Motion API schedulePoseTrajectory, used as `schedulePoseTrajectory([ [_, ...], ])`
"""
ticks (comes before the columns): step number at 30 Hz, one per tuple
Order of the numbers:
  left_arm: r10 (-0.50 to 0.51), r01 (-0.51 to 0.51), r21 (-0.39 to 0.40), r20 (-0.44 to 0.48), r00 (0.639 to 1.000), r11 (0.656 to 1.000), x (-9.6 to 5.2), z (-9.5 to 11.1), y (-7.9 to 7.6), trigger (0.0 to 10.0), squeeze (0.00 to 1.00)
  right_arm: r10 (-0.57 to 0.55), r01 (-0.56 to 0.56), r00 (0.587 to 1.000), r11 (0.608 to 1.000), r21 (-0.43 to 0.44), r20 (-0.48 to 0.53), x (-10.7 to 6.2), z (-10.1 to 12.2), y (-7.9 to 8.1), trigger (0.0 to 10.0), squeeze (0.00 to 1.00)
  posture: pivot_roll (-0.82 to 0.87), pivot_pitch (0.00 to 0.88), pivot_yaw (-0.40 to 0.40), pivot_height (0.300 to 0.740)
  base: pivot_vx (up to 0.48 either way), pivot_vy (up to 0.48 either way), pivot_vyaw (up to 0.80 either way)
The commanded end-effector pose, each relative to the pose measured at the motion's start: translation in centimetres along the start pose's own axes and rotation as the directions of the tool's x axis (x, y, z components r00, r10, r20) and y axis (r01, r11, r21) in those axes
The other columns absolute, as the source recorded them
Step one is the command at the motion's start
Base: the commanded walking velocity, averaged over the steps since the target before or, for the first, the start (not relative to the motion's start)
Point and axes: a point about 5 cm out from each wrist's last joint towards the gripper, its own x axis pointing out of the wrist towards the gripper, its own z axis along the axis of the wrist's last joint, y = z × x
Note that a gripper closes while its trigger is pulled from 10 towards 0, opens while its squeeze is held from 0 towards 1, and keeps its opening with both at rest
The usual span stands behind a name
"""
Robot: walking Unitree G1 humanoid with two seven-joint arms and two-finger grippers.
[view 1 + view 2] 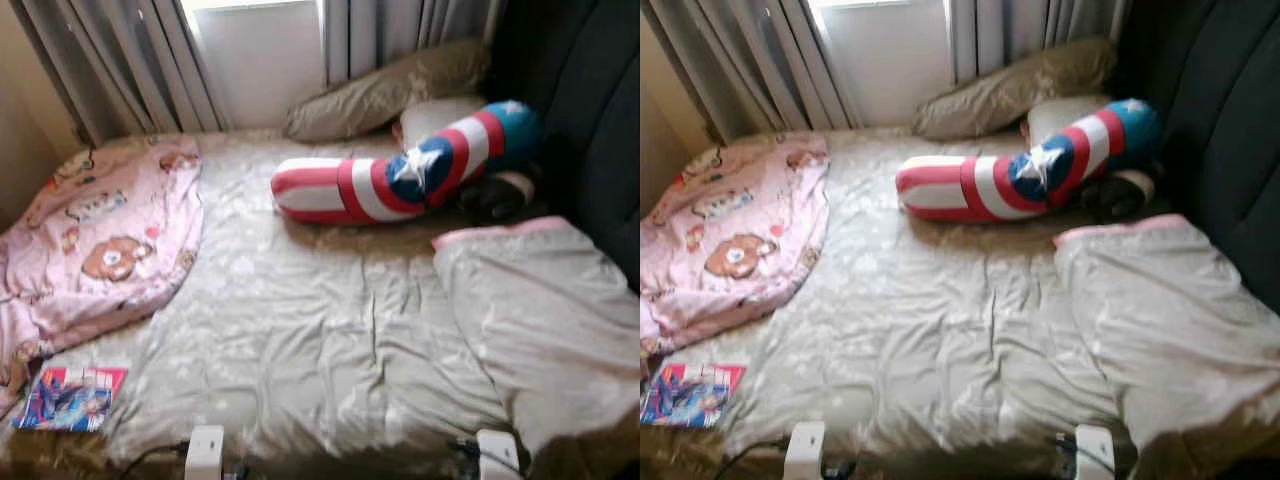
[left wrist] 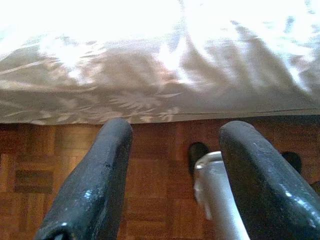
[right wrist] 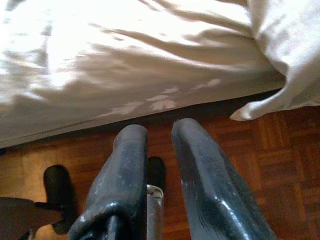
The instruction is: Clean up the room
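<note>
A bed (image 1: 330,340) with a grey-green leaf-print sheet lies before me. A crumpled pink blanket (image 1: 100,240) with bear prints covers its left side. A colourful magazine (image 1: 72,398) lies on the near left corner. A red, white and blue striped bolster (image 1: 400,180) lies across the far part, with a dark object (image 1: 492,198) at its right end. My left gripper (image 2: 175,127) hangs open over the parquet floor (image 2: 45,165) by the bed's edge. My right gripper (image 3: 160,127) hangs shut and empty over the floor beside the mattress.
A grey duvet (image 1: 545,320) with a pink hem is bunched on the bed's right side, and one corner hangs toward the floor (image 3: 280,100). Two beige pillows (image 1: 385,95) lean at the back under the curtains (image 1: 120,60). A dark headboard (image 1: 600,130) stands at the right.
</note>
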Motion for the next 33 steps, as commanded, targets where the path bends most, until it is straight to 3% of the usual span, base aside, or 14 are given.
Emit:
schedulePoseTrajectory([
  [1,0.007,-0.007,-0.004,-0.026,1.0,1.0,-0.2,-0.6,0.4,10.0,0.0,0.012,-0.012,1.0,1.0,-0.002,-0.008,0.0,-0.3,0.4,10.0,0.0,0.0,0.0,0.063,0.74,0.0,0.285,0.0],
  [8,0.012,-0.012,-0.008,-0.04,0.999,1.0,-0.5,-1.5,0.8,10.0,0.0,0.017,-0.017,1.0,1.0,-0.016,-0.01,0.0,-0.3,0.5,10.0,0.0,0.0,0.0,0.063,0.74,0.0,0.28,0.0],
  [13,0.008,-0.009,-0.009,-0.055,0.998,1.0,-0.6,-2.0,0.3,10.0,0.0,0.018,-0.018,1.0,0.999,-0.029,-0.006,0.0,-0.3,0.5,10.0,0.0,0.0,0.0,0.063,0.74,0.0,0.288,0.7],
  [16,0.004,-0.004,-0.008,-0.058,0.998,1.0,-0.5,-1.9,-0.3,10.0,0.0,0.02,-0.02,1.0,1.0,-0.024,-0.003,0.0,-0.3,0.6,10.0,0.0,0.0,0.0,0.063,0.74,0.0,0.286,0.8],
  [26,-0.013,0.013,-0.004,-0.058,0.998,1.0,0.0,-1.3,-2.4,10.0,0.0,0.027,-0.027,1.0,0.999,-0.031,-0.007,-0.1,-0.3,0.7,10.0,0.0,0.0,0.0,0.064,0.74,0.0,0.286,0.0],
  [33,-0.005,0.005,-0.005,-0.058,0.998,1.0,-0.1,-1.5,-1.7,10.0,0.0,0.028,-0.028,1.0,0.999,-0.033,-0.008,0.0,-0.4,0.8,10.0,0.0,0.0,0.0,0.065,0.74,0.0,0.287,0.0],
])
